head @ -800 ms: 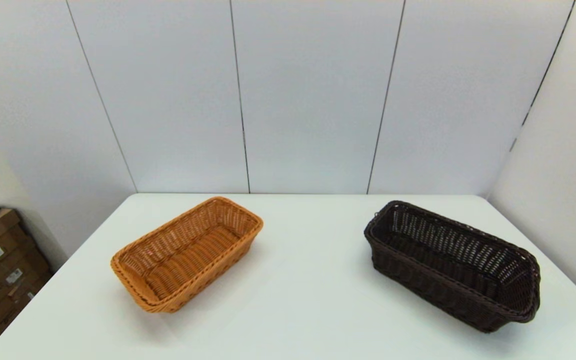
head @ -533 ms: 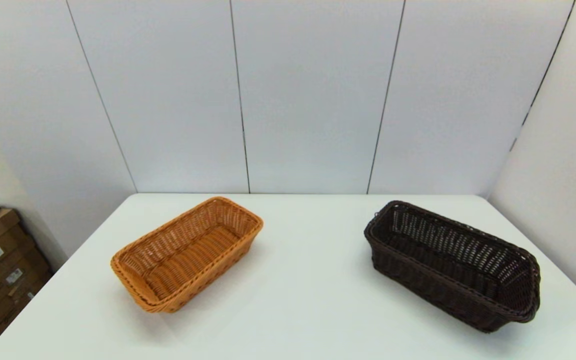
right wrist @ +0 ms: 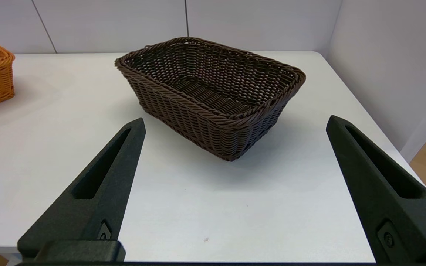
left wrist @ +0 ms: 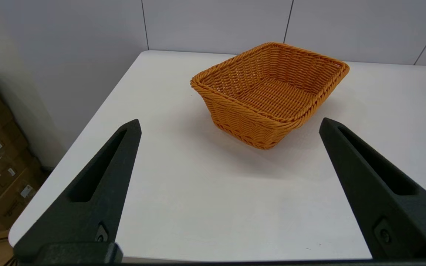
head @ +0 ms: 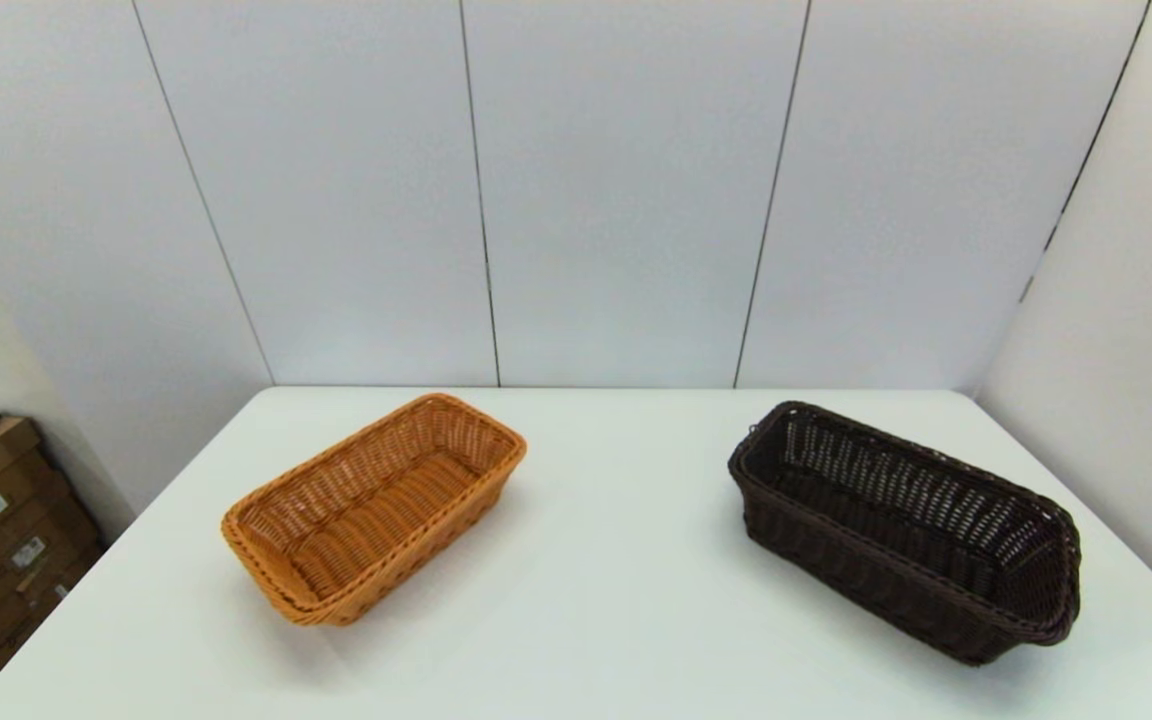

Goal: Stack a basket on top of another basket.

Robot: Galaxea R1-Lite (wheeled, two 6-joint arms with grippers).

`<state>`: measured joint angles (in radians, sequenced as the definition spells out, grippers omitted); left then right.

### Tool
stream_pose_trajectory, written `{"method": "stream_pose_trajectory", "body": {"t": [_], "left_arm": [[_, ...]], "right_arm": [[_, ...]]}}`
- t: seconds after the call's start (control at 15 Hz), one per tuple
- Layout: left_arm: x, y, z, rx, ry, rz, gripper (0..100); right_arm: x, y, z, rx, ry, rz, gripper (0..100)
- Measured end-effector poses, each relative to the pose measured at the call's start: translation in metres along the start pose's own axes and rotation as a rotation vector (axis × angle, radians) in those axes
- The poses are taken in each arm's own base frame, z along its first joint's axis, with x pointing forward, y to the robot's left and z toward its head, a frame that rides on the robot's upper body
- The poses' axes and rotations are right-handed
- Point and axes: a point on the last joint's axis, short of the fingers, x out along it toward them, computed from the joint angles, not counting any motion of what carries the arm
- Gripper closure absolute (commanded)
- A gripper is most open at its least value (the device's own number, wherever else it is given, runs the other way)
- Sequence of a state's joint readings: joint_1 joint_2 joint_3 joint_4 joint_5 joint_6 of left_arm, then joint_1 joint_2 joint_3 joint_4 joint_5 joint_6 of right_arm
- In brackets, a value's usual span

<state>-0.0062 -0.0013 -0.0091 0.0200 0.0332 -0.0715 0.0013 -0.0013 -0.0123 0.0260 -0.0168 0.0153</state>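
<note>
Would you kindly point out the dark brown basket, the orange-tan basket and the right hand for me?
dark brown basket [head: 976, 616]: head view, near long wall.
orange-tan basket [head: 376, 522]: head view, woven floor.
right hand [right wrist: 235, 123]: right wrist view, midway between its open fingertips.

Head cam high, facing table [head: 596, 600], wrist cams low, near edge

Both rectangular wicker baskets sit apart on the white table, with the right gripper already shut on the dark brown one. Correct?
Not quite. The right gripper is open, short of the dark brown rectangular wicker basket, as the right wrist view shows. The orange-tan rectangular wicker basket does sit apart.
</note>
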Motion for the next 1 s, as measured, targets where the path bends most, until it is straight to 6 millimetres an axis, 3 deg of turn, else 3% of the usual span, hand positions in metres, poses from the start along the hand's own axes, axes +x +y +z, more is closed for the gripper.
{"method": "stream_pose_trajectory", "body": {"t": [0.2, 0.33, 0.47, 0.67, 0.87, 1.0], "left_arm": [[-0.001, 0.000, 0.003, 0.030, -0.004, 0.004, 0], [-0.008, -0.001, 0.027, 0.007, -0.049, 0.023, 0], [-0.017, -0.004, 0.073, -0.053, -0.096, 0.032, 0], [-0.017, -0.009, 0.167, -0.134, -0.157, 0.073, 0], [0.005, -0.016, 0.258, -0.230, -0.129, 0.120, 0], [0.040, -0.019, 0.299, -0.317, -0.005, 0.155, 0]], "right_arm": [[0.000, 0.000, 0.000, 0.000, 0.000, 0.000, 0], [0.000, 0.000, 0.000, 0.000, 0.000, 0.000, 0], [0.000, 0.000, 0.000, 0.000, 0.000, 0.000, 0], [0.000, 0.000, 0.000, 0.000, 0.000, 0.000, 0], [0.000, 0.000, 0.000, 0.000, 0.000, 0.000, 0], [0.000, 0.000, 0.000, 0.000, 0.000, 0.000, 0]]}}
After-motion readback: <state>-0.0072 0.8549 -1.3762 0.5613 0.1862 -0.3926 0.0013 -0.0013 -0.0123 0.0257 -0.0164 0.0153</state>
